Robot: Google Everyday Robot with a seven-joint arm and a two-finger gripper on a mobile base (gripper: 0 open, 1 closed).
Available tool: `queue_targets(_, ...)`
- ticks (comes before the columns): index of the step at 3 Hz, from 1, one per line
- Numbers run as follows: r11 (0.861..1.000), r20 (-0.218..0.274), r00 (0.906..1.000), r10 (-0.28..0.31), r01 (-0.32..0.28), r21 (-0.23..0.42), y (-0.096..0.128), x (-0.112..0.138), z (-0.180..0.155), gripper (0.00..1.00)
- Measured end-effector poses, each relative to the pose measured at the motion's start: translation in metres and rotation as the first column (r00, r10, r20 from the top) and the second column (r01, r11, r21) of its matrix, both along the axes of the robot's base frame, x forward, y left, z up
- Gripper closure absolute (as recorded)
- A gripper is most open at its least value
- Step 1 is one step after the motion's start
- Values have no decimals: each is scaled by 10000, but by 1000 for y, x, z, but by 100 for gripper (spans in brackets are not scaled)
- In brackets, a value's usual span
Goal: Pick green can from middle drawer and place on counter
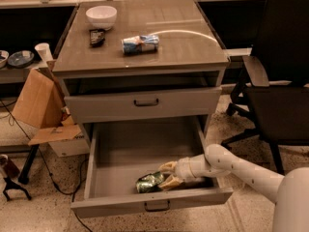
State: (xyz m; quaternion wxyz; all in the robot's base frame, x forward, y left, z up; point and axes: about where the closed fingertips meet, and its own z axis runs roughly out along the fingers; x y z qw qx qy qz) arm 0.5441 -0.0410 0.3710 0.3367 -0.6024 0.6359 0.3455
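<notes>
Nearest to the camera, the white arm of the robot comes in from the lower right corner and reaches to the left into the middle drawer. This drawer is pulled out wide, and its grey front with the small dark bar handle faces the viewer. The gripper is inside the drawer, low above the floor and close behind the front wall. Its two tan fingers have closed on the end of a green can. The green can lies on its side on the drawer floor, just left of the gripper. Its right end is at the fingertips, and the two fingers hold it.

Above the open drawer, the upper drawer front is closed almost fully. Higher and farther is the counter, glossy, with a curved white streak. On it a blue-and-white can lies on its side near the middle. Behind it to the left are a small dark object and a white bowl.

To the left of the cabinet a cardboard box leans on the floor, with a white paper cup above it. To the right stands a black office chair.
</notes>
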Motion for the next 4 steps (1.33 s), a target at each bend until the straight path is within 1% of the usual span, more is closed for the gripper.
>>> queue_targets(1,9985,49,10000,-60,57,541,-11,2,19,100)
queue_targets(2,9968,363,9988,-323,295,748,-27,10,53,100)
queue_targets(3,9929,896,9935,-706,614,1019,-42,22,105,100)
queue_targets(4,9879,1414,9858,-901,704,1384,-46,38,169,100)
